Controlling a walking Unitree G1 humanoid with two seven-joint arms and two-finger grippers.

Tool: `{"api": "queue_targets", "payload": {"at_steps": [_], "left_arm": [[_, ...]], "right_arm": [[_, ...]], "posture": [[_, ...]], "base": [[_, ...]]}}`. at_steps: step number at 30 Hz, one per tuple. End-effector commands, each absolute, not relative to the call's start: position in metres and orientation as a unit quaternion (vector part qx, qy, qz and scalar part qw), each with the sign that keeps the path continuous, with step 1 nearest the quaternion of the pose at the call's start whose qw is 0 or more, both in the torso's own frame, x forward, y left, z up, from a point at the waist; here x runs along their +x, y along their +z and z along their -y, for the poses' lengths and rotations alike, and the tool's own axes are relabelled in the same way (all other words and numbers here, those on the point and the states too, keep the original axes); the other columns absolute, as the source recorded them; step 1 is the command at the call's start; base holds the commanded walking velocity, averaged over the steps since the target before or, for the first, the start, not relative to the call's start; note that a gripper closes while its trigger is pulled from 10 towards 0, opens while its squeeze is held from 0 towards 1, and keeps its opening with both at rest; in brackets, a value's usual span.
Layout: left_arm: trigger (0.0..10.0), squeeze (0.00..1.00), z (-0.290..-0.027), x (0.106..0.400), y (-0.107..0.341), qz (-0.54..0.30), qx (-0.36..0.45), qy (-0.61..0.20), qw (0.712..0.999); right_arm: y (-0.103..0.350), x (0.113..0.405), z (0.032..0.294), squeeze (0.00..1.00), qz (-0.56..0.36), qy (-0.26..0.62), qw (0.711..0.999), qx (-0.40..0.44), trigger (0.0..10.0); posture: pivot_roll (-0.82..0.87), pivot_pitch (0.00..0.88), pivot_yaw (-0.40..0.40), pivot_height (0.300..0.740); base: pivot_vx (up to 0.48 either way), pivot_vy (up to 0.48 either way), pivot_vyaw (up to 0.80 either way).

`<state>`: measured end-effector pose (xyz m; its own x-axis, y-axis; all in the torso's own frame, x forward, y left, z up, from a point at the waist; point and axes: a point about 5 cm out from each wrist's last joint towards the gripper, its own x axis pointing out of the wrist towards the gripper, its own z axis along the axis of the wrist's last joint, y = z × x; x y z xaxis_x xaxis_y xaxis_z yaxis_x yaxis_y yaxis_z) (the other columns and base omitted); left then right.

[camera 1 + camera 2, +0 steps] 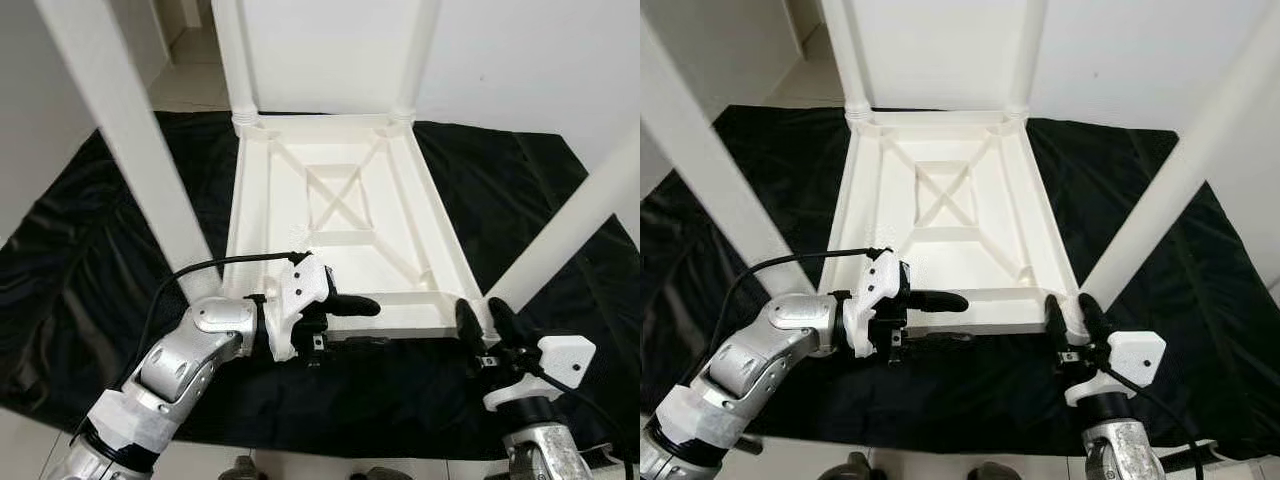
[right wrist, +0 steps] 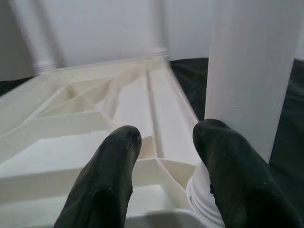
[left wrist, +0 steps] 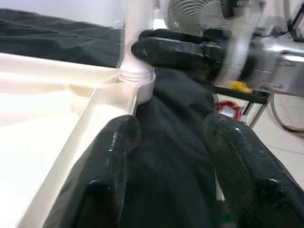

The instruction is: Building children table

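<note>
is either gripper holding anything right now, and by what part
Nothing is clearly held. The right gripper is open at the base of the near right table leg; whether it touches cannot be told. The left gripper is open at the tabletop's near edge.

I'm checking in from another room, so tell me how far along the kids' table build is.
All four white plastic legs stand in the corners of the upside-down white plastic tabletop on the black cloth. The right gripper sits open at the near right leg's base; the left gripper reaches along the near edge. Left: probably seating that leg and turning the table upright.
</note>
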<state>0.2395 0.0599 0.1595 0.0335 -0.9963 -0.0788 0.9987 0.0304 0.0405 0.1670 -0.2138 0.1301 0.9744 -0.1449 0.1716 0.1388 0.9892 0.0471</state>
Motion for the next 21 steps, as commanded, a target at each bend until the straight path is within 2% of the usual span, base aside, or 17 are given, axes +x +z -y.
{"api": "queue_targets", "payload": {"at_steps": [1,5,10,13,21], "left_arm": [[10.0,0.0,-0.079,0.253,0.161,-0.019,0.055,-0.664,0.746],[10.0,0.0,-0.079,0.253,0.161,-0.019,0.055,-0.663,0.746],[10.0,0.0,-0.077,0.249,0.161,-0.016,0.051,-0.667,0.743],[10.0,0.0,-0.075,0.244,0.161,-0.017,0.05,-0.675,0.736],[10.0,0.0,-0.074,0.239,0.162,-0.018,0.042,-0.69,0.723]], "right_arm": [[0.119,0.146,0.266,0.0,0.054,-0.247,0.968,-0.01,10.0],[0.118,0.146,0.267,0.0,0.055,-0.25,0.967,-0.008,10.0],[0.119,0.154,0.251,0.0,0.062,-0.21,0.975,-0.032,10.0],[0.122,0.169,0.219,0.0,0.073,-0.121,0.99,-0.025,10.0],[0.122,0.179,0.2,0.0,0.078,-0.074,0.994,-0.015,10.0]], "posture": [[-0.07,0.048,0.019,0.74],[-0.07,0.048,0.019,0.74],[-0.06,0.049,0.014,0.74],[-0.06,0.049,0.013,0.74],[-0.05,0.05,0.011,0.74]], "base": [[0.0,0.0,0.0],[0.0,0.0,0.0],[0.0,0.0,0.0],[0.0,0.0,0.0],[0.0,0.0,0.0]]}}
